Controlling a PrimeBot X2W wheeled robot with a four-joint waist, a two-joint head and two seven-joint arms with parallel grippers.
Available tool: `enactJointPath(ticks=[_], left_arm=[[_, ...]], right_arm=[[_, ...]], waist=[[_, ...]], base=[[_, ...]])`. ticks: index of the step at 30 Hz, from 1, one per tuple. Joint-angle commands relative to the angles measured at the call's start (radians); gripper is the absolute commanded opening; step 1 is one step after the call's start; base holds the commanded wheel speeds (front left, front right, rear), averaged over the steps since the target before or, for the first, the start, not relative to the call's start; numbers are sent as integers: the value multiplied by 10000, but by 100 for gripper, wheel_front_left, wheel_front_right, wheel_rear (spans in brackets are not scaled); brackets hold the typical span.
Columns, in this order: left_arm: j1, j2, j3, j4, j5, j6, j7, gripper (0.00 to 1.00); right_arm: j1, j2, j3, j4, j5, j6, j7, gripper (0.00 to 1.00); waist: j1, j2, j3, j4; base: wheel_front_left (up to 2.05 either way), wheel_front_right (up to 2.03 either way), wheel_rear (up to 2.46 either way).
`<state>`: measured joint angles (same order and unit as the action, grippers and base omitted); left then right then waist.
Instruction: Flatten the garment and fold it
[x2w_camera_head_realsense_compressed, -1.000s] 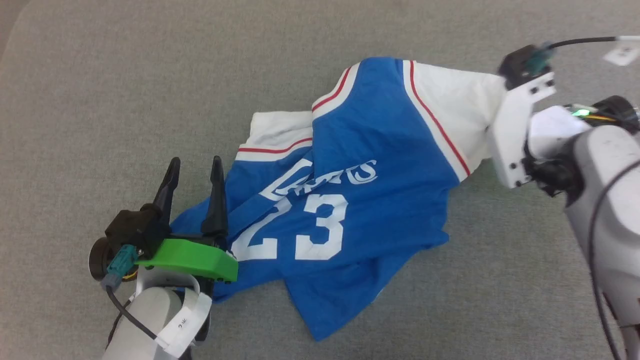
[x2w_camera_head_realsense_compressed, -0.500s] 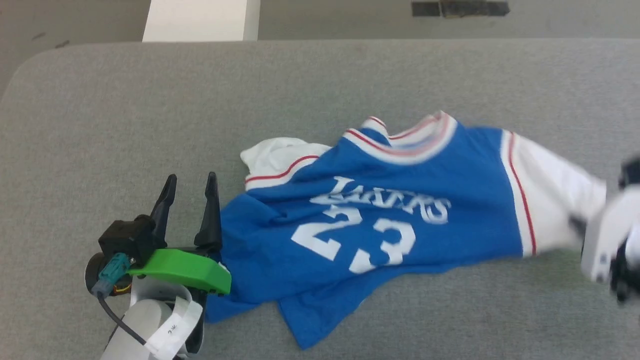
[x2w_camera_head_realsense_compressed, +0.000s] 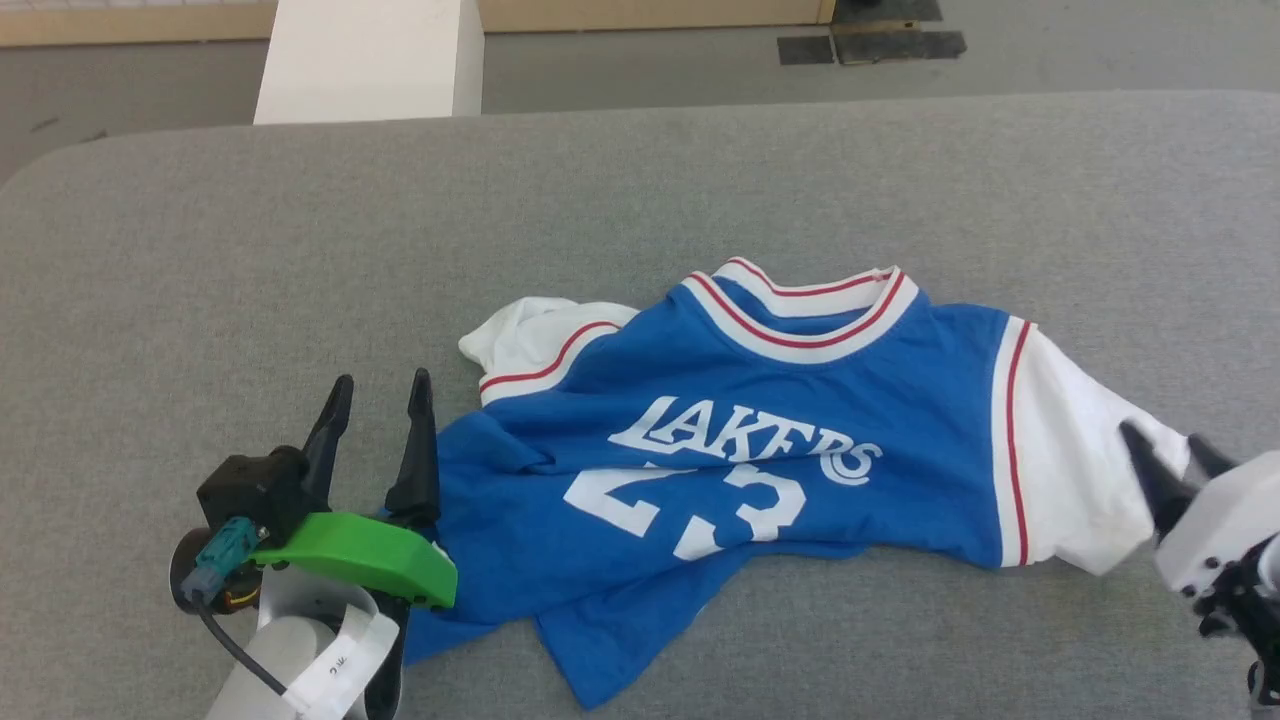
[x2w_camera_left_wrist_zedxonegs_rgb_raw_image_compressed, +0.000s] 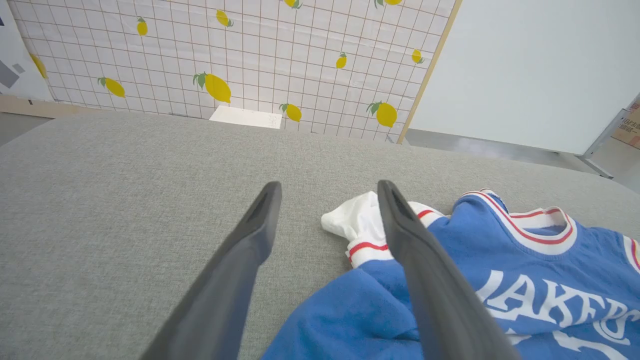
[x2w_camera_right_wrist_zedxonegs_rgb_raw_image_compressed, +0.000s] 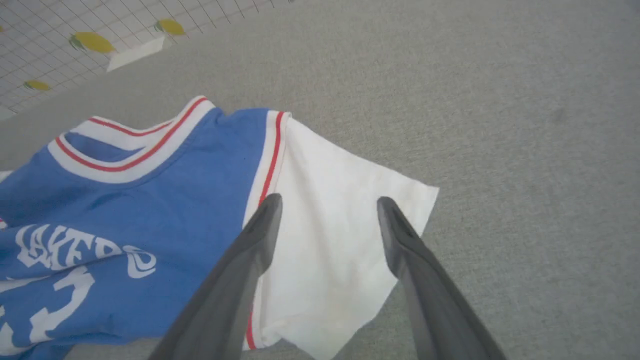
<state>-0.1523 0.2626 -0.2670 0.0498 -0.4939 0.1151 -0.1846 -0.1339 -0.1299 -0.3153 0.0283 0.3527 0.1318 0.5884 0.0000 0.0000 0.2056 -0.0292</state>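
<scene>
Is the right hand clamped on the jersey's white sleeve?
No: the right hand has its fingers spread wide over the white sleeve, which lies slack on the grey surface.

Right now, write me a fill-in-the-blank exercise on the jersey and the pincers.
1. The jersey bears the number ____.
2. The lettering above that number reads ____.
3. The right pincer is ____, gripping nothing, over a white sleeve.
4. The collar is striped white and ____.

Missing words: 23; LAKERS; open; red.
</scene>
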Motion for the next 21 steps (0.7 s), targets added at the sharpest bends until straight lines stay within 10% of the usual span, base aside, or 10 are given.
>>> enactJointPath(ticks=[1,9,21], left_arm=[[91,85,36,2,-138,26,57,100],[152,151,-1,45,-225,38,176,100],[-2365,220,-573,1124,-319,185,3074,100]], right_arm=[[-51,78,-74,-175,110,-11,-355,100],[253,495,-705,-877,-123,-11,-3294,100],[165,662,-309,-557,-200,-11,-3886,100]], waist=[[0,0,-121,-91],[0,0,-387,-170],[0,0,235,-156]], base=[[0,0,0],[0,0,0],[0,0,0]])
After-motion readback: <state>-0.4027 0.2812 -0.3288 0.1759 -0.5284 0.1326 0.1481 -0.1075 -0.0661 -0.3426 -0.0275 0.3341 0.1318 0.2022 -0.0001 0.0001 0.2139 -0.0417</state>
